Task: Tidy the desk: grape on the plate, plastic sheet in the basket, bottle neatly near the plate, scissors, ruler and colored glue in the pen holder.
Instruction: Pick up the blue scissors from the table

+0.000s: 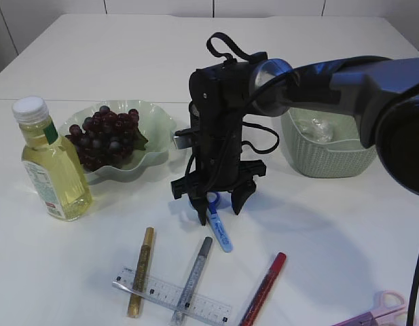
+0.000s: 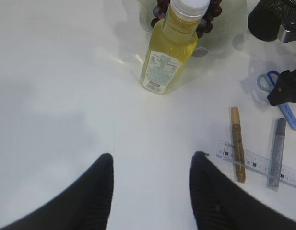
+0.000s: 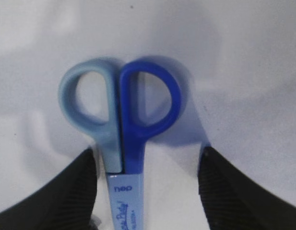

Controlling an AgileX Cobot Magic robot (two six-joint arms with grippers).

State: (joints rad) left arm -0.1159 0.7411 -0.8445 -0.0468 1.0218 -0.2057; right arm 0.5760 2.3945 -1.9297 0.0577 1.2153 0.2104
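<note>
- Right gripper (image 1: 219,206): pointed straight down at the table, fingers (image 3: 80,191) spread wide, one on each side of the scissors. No contact with them is visible; nothing is held.
- Scissors (image 3: 120,124): small, lying flat on the white table (image 1: 331,238) between those fingers. Two oval finger loops, one pale blue and one dark blue, closed side by side; a light blue sheath with dark blue writing covers the blades. In the exterior view they lie in front of the plate, loops towards the gripper, sheath pointing to the front edge.
- Left gripper (image 2: 150,191): hovering above bare table, fingers about half apart, nothing between them.
- Bottle (image 1: 50,160): upright at the left, yellow liquid, white cap, printed label, just beside the plate.
- Plate (image 1: 158,129): pale green with a wavy rim, holding a bunch of dark red grapes (image 1: 106,136).
- Basket (image 1: 324,159): pale green woven, at the right behind the arm, with something clear and crumpled inside.
- Ruler (image 1: 170,294): clear, lying across the front of the table.
- Gold glue pen (image 1: 140,271) and silver glue pen (image 1: 193,278): both lying across the ruler.
- Red glue pen (image 1: 264,287): to their right, off the ruler.
- Pink scissors (image 1: 379,312): at the front right corner, partly out of frame.
</note>
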